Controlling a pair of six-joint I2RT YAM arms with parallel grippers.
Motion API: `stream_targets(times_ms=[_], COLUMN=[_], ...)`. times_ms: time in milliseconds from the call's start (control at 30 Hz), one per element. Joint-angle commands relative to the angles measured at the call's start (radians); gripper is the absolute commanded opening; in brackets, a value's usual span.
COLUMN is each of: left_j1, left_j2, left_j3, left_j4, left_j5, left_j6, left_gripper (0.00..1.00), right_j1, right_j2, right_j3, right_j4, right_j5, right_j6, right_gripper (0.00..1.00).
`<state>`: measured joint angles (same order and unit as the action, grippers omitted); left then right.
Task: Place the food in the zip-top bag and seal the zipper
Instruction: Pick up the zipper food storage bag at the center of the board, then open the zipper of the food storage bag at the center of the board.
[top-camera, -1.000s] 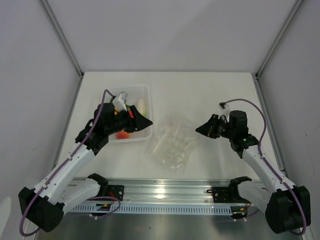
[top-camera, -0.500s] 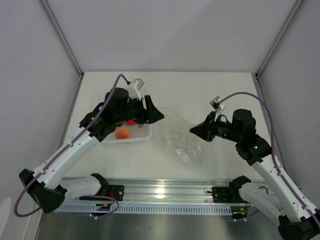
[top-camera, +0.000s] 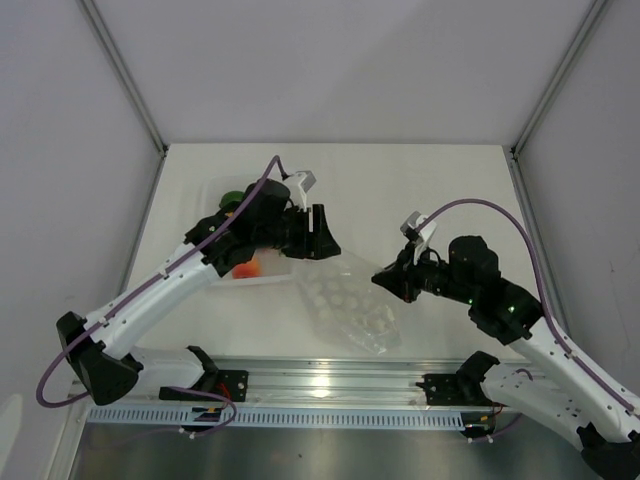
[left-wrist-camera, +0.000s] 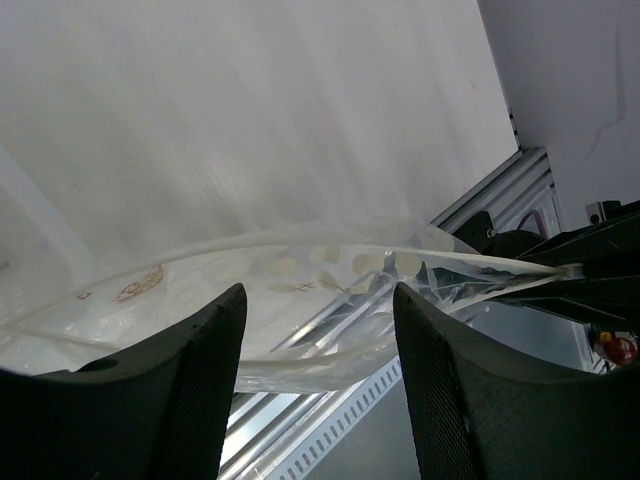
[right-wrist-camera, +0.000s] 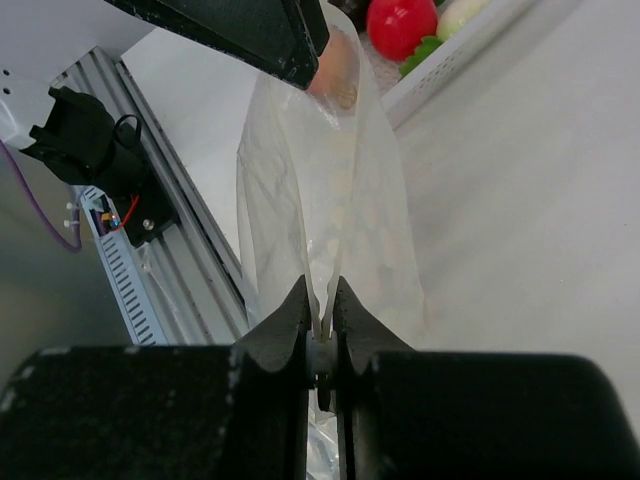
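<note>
Left gripper (top-camera: 322, 235) swung from tray (top-camera: 268, 279) over to zip-top bag (top-camera: 352, 312); jaws wide, nothing between them (peach-toned piece (right-wrist-camera: 338, 68) sits in tray). Right gripper (top-camera: 386, 279) pinches bag edge, now raised. Loading not yet begun, sealing not yet done.

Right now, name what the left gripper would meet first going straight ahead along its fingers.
The zip-top bag: its clear film spans the gap just ahead of the left gripper. How near is unclear. Beyond it, the right gripper pinches the bag.

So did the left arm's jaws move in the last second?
Yes. The left arm carried its jaws right, from over the white tray out past its right edge, to the zip-top bag.
</note>
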<state>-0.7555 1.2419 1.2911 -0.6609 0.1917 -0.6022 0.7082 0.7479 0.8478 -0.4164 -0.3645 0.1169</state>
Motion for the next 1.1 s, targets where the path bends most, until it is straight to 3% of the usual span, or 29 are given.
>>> stream_targets(times_ms=[0, 267, 367, 467, 533, 567, 833, 967, 1067], left_j1=[-0.024, -0.059, -0.065, -0.071, -0.076, -0.08, -0.125, -0.145, -0.145], left_j2=[0.013, 0.011, 0.001, -0.004, -0.007, -0.01, -0.122, -0.218, -0.324], left_j3=[0.016, -0.004, -0.024, -0.045, -0.061, -0.073, -0.163, -0.197, -0.243], left_j4=[-0.009, -0.008, 0.003, 0.026, 0.044, 0.05, 0.185, 0.227, 0.257], left_j5=[-0.008, 0.0, 0.002, 0.023, 0.029, 0.023, -0.049, -0.162, -0.222], left_j6=[-0.01, 0.002, 0.016, 0.03, 0.041, 0.044, 0.133, 0.188, 0.238], left_gripper=[0.62, 0.44, 0.42, 0.28, 0.03, 0.0, 0.01, 0.02, 0.19], right_j1=[0.039, 0.074, 0.077, 0.08, 0.082, 0.08, 0.082, 0.082, 0.083], right_j2=[-0.012, -0.036, -0.038, -0.032, -0.027, -0.027, -0.009, 0.001, -0.008], right_j3=[0.04, 0.05, 0.05, 0.046, 0.046, 0.046, 0.054, 0.065, 0.059], right_j4=[-0.005, -0.035, -0.033, -0.033, -0.033, -0.033, -0.033, -0.032, -0.024], right_j5=[0.104, 0.208, 0.205, 0.19, 0.174, 0.168, 0.102, -0.005, -0.082], right_j6=[-0.026, -0.037, -0.036, -0.033, -0.031, -0.03, -0.036, -0.065, -0.071], right_gripper=[0.0, 0.0, 0.0, 0.0, 0.0, 0.0, 0.0, 0.0, 0.0])
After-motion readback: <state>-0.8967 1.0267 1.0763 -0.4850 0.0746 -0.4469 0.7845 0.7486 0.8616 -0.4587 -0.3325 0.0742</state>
